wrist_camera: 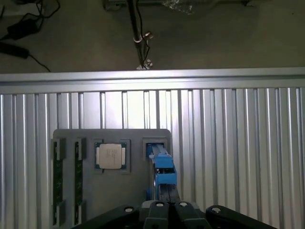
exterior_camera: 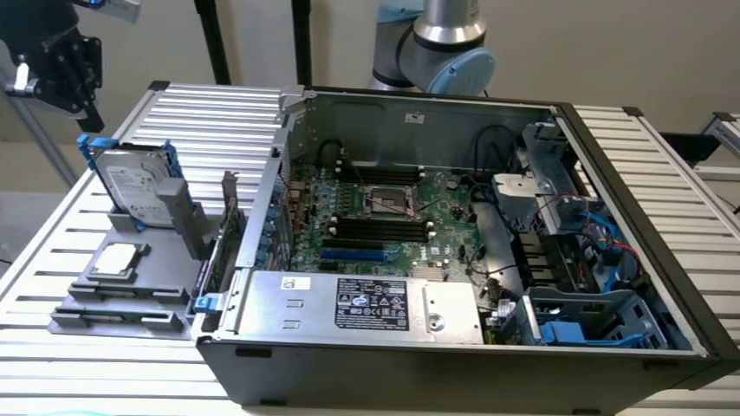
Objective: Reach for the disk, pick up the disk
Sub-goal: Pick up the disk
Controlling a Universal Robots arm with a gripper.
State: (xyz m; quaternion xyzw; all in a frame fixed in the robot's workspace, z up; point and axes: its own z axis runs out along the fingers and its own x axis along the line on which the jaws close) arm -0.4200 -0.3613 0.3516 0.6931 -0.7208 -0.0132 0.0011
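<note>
The disk [exterior_camera: 130, 184] stands on edge in a slot of the grey holder [exterior_camera: 121, 295] at the exterior view's left. It is silver-grey with a white label and blue rails. My black gripper [exterior_camera: 61, 74] hangs above and slightly to the left of it, close to its top edge. In the wrist view I look straight down on the disk's blue top rail [wrist_camera: 162, 167], with my gripper's body [wrist_camera: 167, 212] just over it at the picture's lower edge.
A small square CPU chip [exterior_camera: 116, 260] lies in the same holder, next to the disk. The open computer case [exterior_camera: 463, 217] takes up the middle and right of the slatted metal table [exterior_camera: 47, 243], with blue caddies [exterior_camera: 584, 334] inside it. A tripod leg [wrist_camera: 136, 33] stands on the floor beyond the table.
</note>
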